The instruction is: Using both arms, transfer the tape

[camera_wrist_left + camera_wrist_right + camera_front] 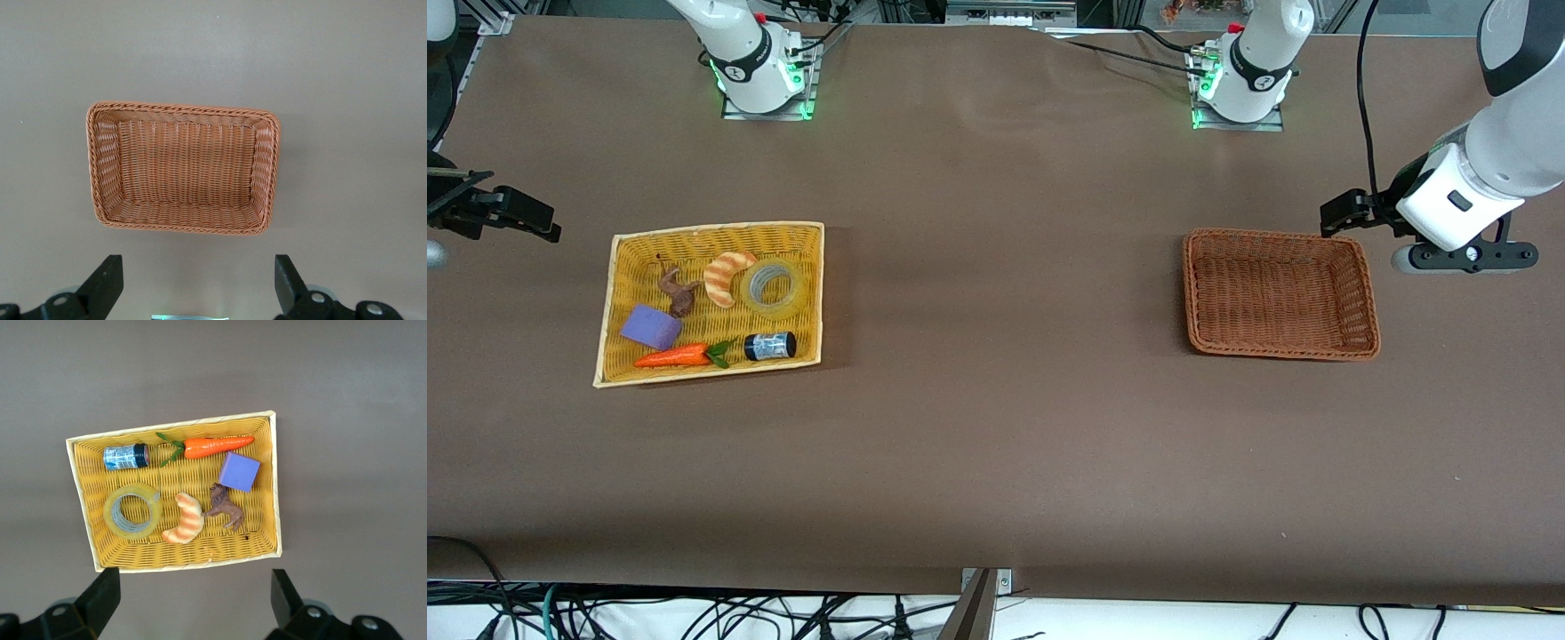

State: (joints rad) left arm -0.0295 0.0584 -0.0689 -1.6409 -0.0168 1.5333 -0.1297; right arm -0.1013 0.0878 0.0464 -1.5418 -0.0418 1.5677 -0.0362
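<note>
The tape (775, 307), a yellowish ring with a grey core, lies flat in the yellow basket (720, 228), in the corner toward the middle of the table. It also shows in the right wrist view (112, 520). My right gripper (543, 227) hangs open and empty over the table at the right arm's end, outside the yellow basket (173, 425). Its jaws (193, 597) stand wide apart. My left gripper (1336, 218) hangs open and empty over the table beside the brown basket (1272, 235). Its jaws (198, 280) also stand wide apart.
The yellow basket also holds a croissant (727, 276) touching the tape, a brown horse figure (679, 289), a purple block (651, 326), a carrot (671, 357) and a black-capped jar (770, 345). The brown basket (180, 108) holds nothing.
</note>
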